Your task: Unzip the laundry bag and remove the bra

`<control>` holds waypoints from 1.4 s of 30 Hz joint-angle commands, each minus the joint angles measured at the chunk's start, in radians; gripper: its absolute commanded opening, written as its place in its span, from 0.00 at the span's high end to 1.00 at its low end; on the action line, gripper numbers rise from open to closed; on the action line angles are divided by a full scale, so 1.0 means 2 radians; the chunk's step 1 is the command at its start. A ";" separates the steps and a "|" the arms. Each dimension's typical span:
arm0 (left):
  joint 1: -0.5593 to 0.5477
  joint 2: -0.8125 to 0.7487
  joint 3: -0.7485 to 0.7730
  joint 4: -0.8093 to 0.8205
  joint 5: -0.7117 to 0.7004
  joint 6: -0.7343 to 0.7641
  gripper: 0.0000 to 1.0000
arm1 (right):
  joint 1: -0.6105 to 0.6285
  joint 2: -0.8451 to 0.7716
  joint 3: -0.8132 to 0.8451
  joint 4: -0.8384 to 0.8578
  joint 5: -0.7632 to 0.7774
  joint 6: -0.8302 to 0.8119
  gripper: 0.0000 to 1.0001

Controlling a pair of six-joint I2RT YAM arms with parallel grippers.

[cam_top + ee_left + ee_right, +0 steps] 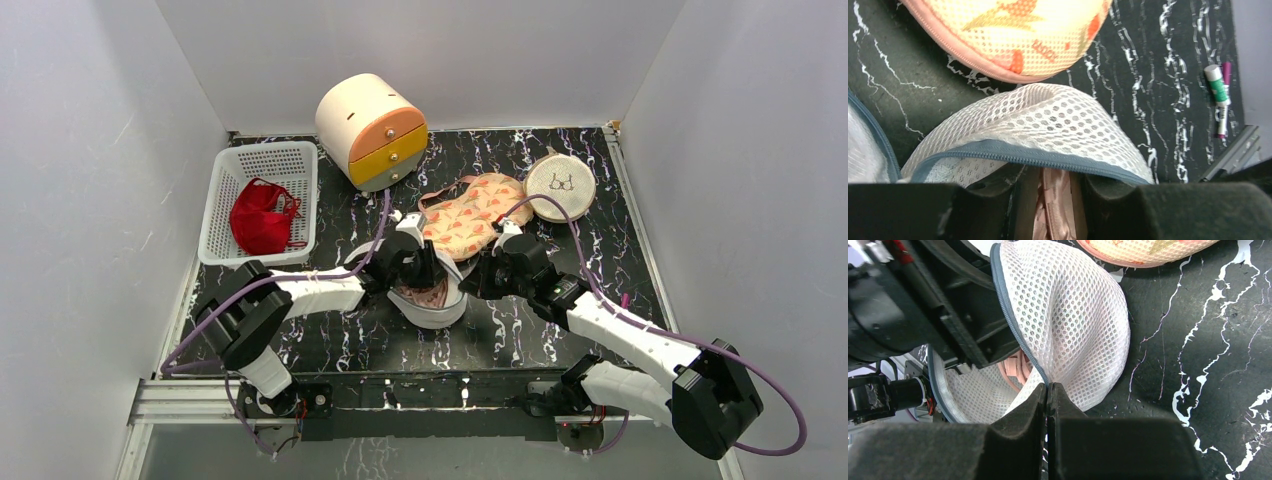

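Plain white walls [420, 50] close in a black surface [330, 340] veined white like marble, at nine, twelve and three o'clock. A pale metal rail [170, 400] runs along the six o'clock edge. Light is soft and even.

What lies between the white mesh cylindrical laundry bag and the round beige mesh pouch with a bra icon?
A peach mesh pouch with an orange print, a strip of black table away from the laundry bag; top and left wrist views show it.

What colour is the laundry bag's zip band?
Blue-grey zip band; the left wrist view shows it best.
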State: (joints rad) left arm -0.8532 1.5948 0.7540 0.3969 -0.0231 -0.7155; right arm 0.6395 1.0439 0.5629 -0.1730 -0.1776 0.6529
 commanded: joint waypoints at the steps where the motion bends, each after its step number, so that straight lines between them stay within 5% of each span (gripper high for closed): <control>1: -0.006 0.010 -0.002 0.019 -0.037 -0.003 0.72 | 0.000 -0.005 0.023 0.014 0.008 -0.007 1.00; 13: -0.006 0.067 0.007 0.063 0.010 -0.029 0.54 | 0.000 -0.001 0.021 0.015 0.004 -0.008 1.00; 18: -0.006 0.070 0.020 0.040 0.012 -0.017 0.79 | 0.000 -0.005 0.022 0.011 0.008 -0.010 1.00; 28: -0.006 -0.036 0.014 0.002 0.049 0.032 1.00 | 0.000 -0.009 0.025 0.002 0.034 -0.016 1.00; 42: -0.006 -0.187 -0.018 -0.035 0.109 0.052 1.00 | -0.001 -0.010 0.030 -0.005 0.064 -0.022 1.00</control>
State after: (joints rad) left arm -0.8616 1.3239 0.7071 0.3511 0.1513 -0.6518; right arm 0.6395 1.0435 0.5823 -0.2096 -0.0937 0.6209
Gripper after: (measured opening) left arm 0.022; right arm 0.010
